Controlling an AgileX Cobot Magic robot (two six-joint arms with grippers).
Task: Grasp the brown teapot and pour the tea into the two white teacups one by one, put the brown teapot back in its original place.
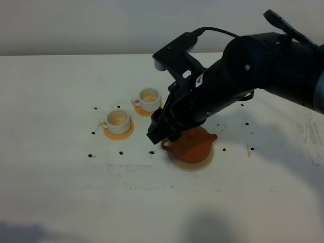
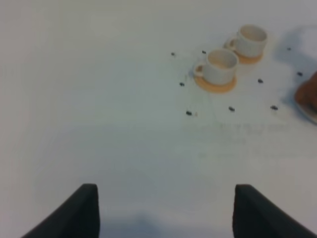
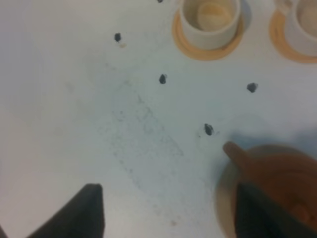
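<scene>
The left gripper [image 2: 163, 213] hangs over the white table [image 1: 50, 177], fingers apart, holding nothing. Further right, the left white teacup [image 1: 119, 120] and the right white teacup [image 1: 149, 98] sit on orange coasters [image 1: 119, 134] among black dots [image 1: 121, 152]. The right gripper [image 3: 166, 208], jaws spread, overhangs the handle side of the brown teapot [image 1: 197, 147], which stands upright on its pale beige coaster [image 1: 200, 165].

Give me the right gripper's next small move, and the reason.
Probably lift the right gripper straight up and away. The brown teapot sits on its beige coaster, the jaws stand open, not gripping it, and the nearer teacup and the farther teacup both seem to hold tan liquid, so pouring looks done.
</scene>
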